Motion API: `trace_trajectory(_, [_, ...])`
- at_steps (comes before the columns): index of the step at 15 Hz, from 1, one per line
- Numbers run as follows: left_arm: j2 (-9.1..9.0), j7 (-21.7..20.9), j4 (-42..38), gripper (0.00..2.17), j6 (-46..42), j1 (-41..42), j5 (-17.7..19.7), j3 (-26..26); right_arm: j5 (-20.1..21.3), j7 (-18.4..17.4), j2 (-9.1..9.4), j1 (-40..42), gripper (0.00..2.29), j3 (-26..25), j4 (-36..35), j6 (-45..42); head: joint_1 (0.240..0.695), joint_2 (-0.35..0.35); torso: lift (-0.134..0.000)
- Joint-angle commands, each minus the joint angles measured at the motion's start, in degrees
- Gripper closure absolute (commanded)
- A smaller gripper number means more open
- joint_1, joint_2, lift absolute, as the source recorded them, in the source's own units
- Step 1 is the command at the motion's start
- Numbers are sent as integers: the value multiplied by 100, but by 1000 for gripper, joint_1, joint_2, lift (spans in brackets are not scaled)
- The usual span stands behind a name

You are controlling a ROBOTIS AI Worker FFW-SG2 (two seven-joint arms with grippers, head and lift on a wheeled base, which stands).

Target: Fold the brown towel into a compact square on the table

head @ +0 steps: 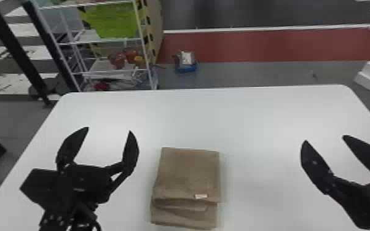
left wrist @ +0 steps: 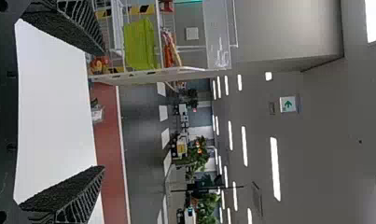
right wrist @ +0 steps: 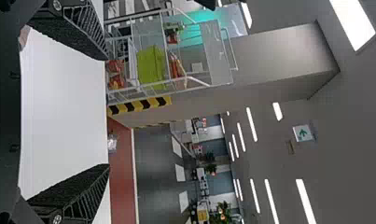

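Room either side of brown towel (head: 188, 175); rack (head: 101, 41) beyond table (head: 255, 119).

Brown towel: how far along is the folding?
The towel already lies in a compact, layered block on the table. Nothing is in hand: left gripper and right gripper are open, clear of it. Perhaps only tidying is left, where lower layers stick out past the top flap.

White tbl (head: 239, 116), wire shelf (head: 101, 40) behind, red/grey flr (head: 264, 46), ceiling lts (left wrist: 275, 168).
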Motion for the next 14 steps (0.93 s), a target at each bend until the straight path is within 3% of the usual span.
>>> trace_trajectory(1, [8, -8, -9, 16, 36, 11, 20, -19, -35, -35, 29, 78, 70, -300, 0, -42, 695, 64, -123])
trace_trajectory(6, [8, -26, 44, 16, 159, -6, 2, -98, -44, -8, 20, 34, 70, -546, 88, 10, 695, 0, -123])
trace_trajectory(14, [8, -35, 0, 19, 317, -15, -15, -115, -26, 97, 20, -63, 70, -537, 220, 98, 695, -15, -123])
